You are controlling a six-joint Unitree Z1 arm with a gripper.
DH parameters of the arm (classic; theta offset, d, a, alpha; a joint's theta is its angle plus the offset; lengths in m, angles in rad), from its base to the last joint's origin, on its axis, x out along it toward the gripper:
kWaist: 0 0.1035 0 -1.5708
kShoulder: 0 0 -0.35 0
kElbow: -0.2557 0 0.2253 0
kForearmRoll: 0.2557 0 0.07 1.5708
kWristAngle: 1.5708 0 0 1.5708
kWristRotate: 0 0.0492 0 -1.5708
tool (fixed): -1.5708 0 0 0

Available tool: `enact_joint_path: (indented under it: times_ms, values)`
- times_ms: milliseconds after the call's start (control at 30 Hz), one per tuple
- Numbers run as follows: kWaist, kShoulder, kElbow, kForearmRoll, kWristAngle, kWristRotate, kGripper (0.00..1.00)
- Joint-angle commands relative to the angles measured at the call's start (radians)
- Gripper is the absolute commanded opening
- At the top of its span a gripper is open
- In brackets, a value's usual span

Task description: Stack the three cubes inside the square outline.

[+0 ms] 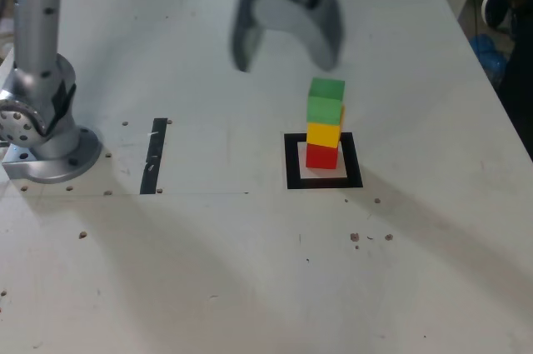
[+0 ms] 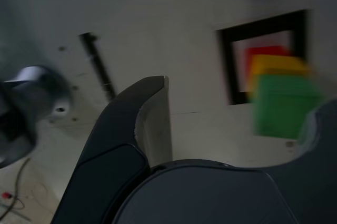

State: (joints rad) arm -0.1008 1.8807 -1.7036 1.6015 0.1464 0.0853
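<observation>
The tool (image 1: pixel 286 52) was seen high above the tabletop (image 1: pixel 250 271), blurred, with its two dark fingers (image 1: pixel 243 37) pointing down and spread wide apart. Nothing was held between them. It was set up and toward the exterior view's left of the stack, not touching it. The top of the tool was cut off by the picture's edge, so the rest of the arm above it could not be seen. The silver base (image 1: pixel 42 121) of the arm was seen at the exterior view's left.

The three cubes were stacked inside the square outline (image 1: pixel 324 162): the red cube (image 1: pixel 321 157) at the bottom, the yellow cube (image 1: pixel 324 134) on it, and the green cube (image 1: pixel 325 101) on top. The green cube looked a little smeared, perhaps from blur. Part of the square's white middle was hidden by the red cube.

A straight black tape strip (image 1: pixel 154 156) was seen well apart from the square. In the wrist view much was blocked by the dark tool body, and everything was blurry.
</observation>
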Motion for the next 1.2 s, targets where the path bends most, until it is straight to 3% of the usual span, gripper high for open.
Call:
enact_joint_path:
  times_ms: [0, 200, 567, 767, 1167]
  values:
    - [-0.001, -0.127, 0.078, 0.004, 0.000, -0.014, 1.00]
    - [-0.001, -0.268, 0.343, -0.051, -0.021, -0.049, 1.00]
    - [0.058, -0.280, 0.736, -0.341, -0.079, -0.026, 1.00]
    - [0.057, -0.288, 0.835, -0.429, -0.099, -0.024, 1.00]
    - [0.038, -0.299, 0.865, -0.449, -0.109, -0.016, 0.99]
